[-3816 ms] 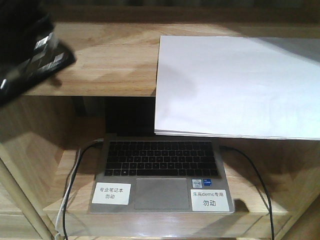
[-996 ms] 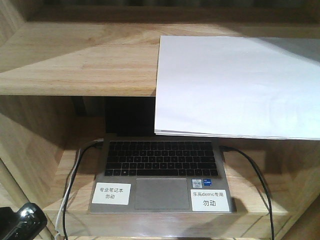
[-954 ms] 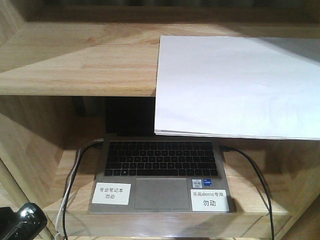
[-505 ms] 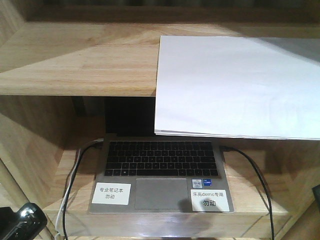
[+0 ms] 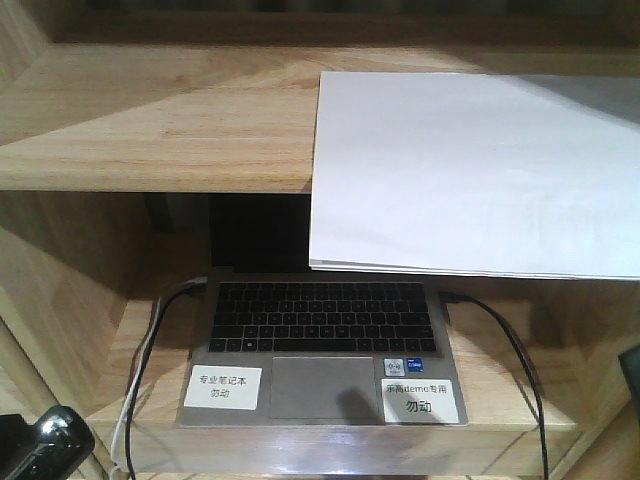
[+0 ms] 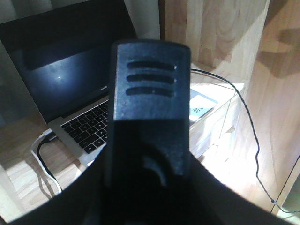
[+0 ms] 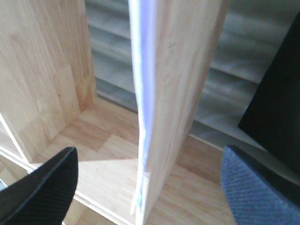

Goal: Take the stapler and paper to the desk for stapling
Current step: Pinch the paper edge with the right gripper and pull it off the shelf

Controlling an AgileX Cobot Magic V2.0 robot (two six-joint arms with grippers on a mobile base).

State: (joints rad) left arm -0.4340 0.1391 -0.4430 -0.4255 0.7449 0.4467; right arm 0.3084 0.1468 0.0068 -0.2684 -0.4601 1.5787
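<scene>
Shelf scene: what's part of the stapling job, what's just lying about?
Job: paper, overhanging the upper shelf board; stapler, filling the left wrist view.
Lying about: open laptop on the lower shelf, its two white labels, cables beside it.

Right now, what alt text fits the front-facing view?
White paper lies on the upper shelf at right, its front edge overhanging an open laptop on the lower shelf. Two white labels sit on its palm rest; cables leave both sides.
</scene>
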